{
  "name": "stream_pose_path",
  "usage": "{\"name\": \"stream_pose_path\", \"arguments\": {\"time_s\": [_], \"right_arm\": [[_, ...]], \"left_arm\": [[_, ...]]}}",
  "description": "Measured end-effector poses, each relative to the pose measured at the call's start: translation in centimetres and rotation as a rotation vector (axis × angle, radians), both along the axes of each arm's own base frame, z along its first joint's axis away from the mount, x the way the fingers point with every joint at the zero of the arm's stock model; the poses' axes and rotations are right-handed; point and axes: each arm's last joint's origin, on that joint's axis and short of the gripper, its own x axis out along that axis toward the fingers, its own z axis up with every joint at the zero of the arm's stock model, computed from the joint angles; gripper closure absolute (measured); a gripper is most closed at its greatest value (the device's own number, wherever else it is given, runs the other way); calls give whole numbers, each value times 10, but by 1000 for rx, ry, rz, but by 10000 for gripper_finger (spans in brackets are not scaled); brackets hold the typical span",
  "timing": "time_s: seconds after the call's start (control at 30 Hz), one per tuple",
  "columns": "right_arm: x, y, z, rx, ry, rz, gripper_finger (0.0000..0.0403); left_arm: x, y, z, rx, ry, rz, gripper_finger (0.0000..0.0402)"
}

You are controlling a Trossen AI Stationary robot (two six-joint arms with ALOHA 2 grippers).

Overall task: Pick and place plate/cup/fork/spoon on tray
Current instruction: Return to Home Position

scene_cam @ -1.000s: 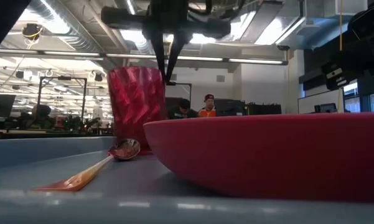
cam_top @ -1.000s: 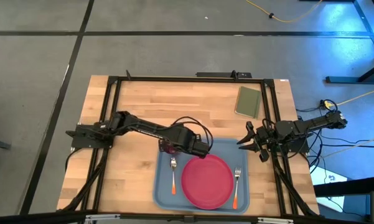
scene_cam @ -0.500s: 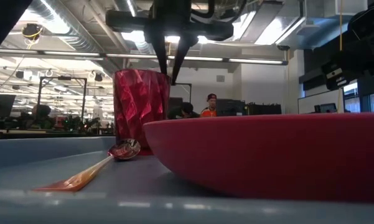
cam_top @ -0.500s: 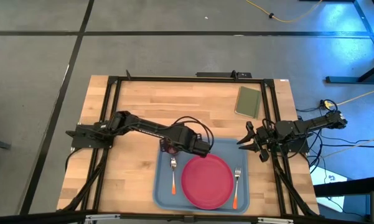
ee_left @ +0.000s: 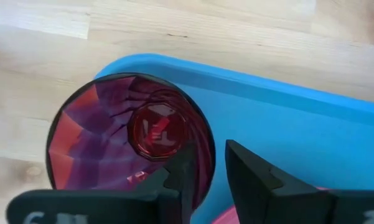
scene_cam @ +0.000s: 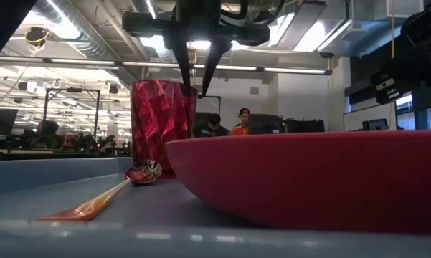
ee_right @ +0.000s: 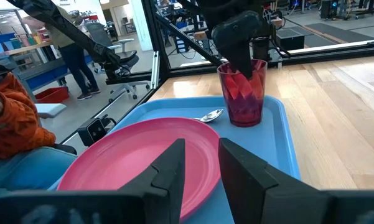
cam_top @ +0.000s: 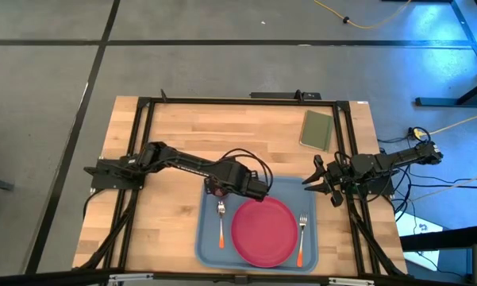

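The dark red cup (ee_left: 130, 134) stands upright on its base in the far left corner of the light blue tray (cam_top: 258, 187); it also shows in the low view (scene_cam: 161, 125). My left gripper (ee_left: 210, 149) is open above it. One finger is inside the cup's rim and one outside, on the side facing the plate, and neither touches it. The pink-red plate (cam_top: 263, 231) lies in the tray's middle. The spoon (cam_top: 221, 222) lies left of it and the fork (cam_top: 301, 237) right of it. My right gripper (ee_right: 202, 144) is open and empty at the tray's far right corner (cam_top: 316, 181).
A small green pad (cam_top: 316, 129) lies on the wooden table at the far right, off the tray. Black frame rails (cam_top: 143, 159) run along the table's left, right and far sides. People stand in the room beyond the table.
My left gripper has opened over the cup and let go of its rim; the gap between its fingers has grown from frame to frame. The cup has shifted slightly toward the plate, and now stands still on the tray.
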Motion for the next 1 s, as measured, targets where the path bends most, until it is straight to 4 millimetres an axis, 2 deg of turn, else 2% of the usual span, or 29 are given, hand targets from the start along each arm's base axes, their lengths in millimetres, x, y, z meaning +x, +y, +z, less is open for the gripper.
{"name": "stream_pose_path", "arguments": {"time_s": [0.17, 0.4, 0.5, 0.67, 0.87, 1.0], "right_arm": [[0, 0, 0, 0, 0, 0, 301], [0, 0, 0, 0, 0, 1, 301], [0, 0, 0, 0, 0, 0, 301], [0, 0, 0, 0, 0, 0, 301], [0, 0, 0, 0, 0, 0, 301], [0, 0, 0, 0, 0, 0, 301]], "left_arm": [[-3, 1, 8, 13, -7, -1, 318], [-9, -2, 44, 145, -90, -35, 321], [-10, -5, 60, 306, -128, -144, 319], [-13, -19, 71, 683, -42, -401, 321], [-24, -55, 77, 981, 55, -611, 318], [-35, -81, 83, 1210, 71, -661, 318]]}}
